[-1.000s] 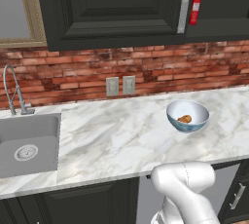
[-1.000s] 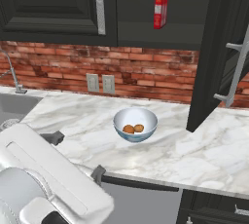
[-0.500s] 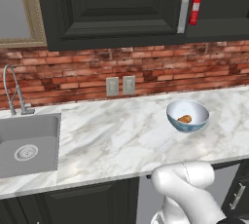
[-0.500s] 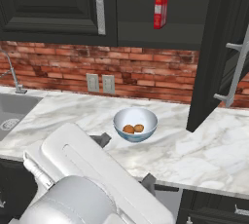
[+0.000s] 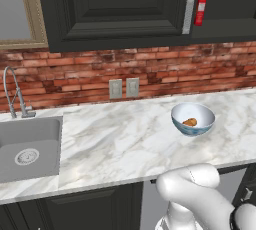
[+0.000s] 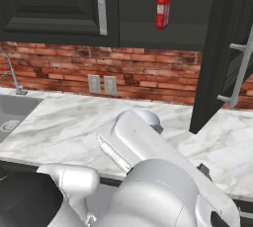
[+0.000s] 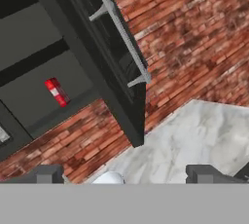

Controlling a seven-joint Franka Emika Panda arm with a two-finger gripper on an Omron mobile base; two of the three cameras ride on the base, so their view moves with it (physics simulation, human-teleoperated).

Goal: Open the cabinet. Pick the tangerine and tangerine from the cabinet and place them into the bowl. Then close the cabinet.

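Sink [image 5: 30,149] far left, faucet [image 5: 12,91] behind it; not involved. Wall outlets [image 5: 124,88] mid-backsplash. Bowl [image 5: 193,119] sits on the counter [image 5: 115,144], right of centre, with orange fruit inside: one tangerine [image 5: 190,122] clear from the left base view, the second probably beside it, too small to separate. Above, the cabinet [image 5: 120,9] left door is closed; right door [image 6: 225,48] swung open, its bar handle [image 7: 121,35] right ahead of the hand camera. Red carton [image 6: 163,10] remains on the shelf. Claw [image 7: 124,175] spread wide, holding nothing, aimed up at that open door. Reads as final step: closing. Next move: get the fingertips against the door's outer face or handle, push it round to flush.
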